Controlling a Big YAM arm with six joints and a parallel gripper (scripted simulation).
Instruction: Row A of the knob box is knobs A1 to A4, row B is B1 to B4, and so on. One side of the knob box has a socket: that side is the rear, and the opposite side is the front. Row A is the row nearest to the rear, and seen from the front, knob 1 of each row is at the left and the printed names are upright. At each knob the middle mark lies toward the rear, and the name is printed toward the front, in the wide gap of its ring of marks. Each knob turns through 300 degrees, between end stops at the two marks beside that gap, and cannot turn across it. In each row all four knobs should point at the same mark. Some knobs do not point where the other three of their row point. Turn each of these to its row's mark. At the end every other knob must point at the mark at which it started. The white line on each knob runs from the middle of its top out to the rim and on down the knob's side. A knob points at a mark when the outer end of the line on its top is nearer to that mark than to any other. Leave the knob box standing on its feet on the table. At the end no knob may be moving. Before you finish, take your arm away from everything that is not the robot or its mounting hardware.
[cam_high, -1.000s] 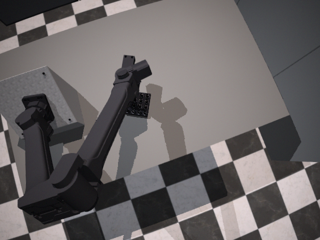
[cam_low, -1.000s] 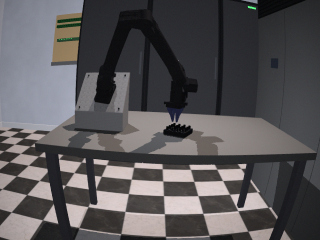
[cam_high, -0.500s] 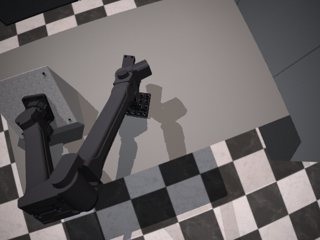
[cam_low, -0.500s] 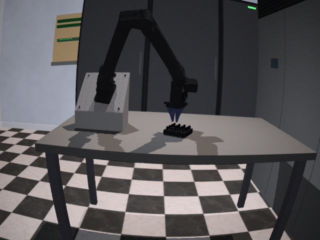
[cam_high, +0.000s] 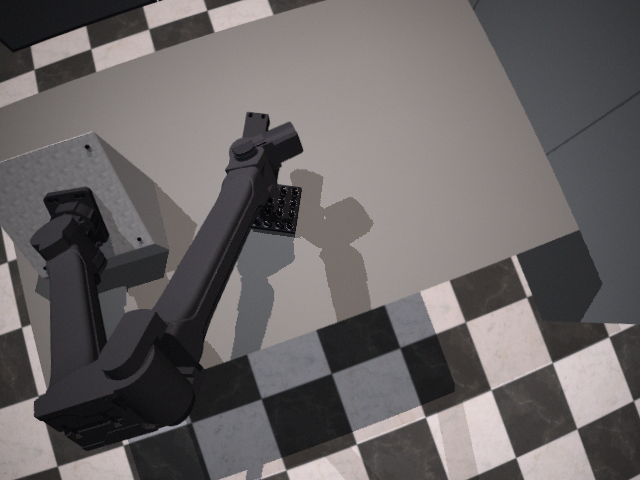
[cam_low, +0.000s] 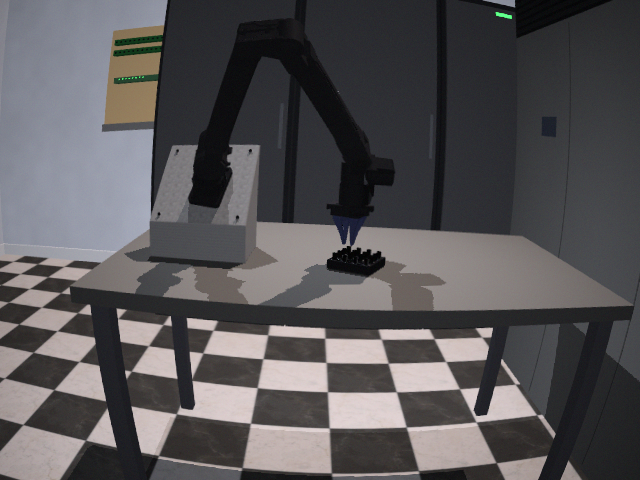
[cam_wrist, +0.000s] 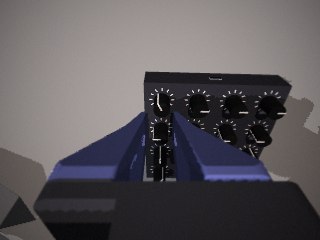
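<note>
The tool (cam_low: 347, 243) (cam_wrist: 159, 119), slightly open and holding nothing, hovers above the knob box (cam_high: 273, 230) (cam_low: 356, 266) (cam_wrist: 180, 80); its small knobs probably need gentle side gripping.

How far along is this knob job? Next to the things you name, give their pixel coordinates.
Already in place: the knob box (cam_high: 296, 233) (cam_low: 355, 268) (cam_wrist: 180, 79) stands on the table (cam_high: 413, 129) (cam_low: 465, 279) (cam_wrist: 75, 50). In hand: nothing; the pincer (cam_low: 348, 243) (cam_wrist: 159, 119) is parted above the knobs. Left: knob A1 (cam_wrist: 161, 104) points rearward while A2 (cam_wrist: 198, 104), A3 (cam_wrist: 234, 105) and A4 (cam_wrist: 271, 107) point right, and the arm must withdraw. Fingers hide parts of lower rows, so I can't confirm those.
</note>
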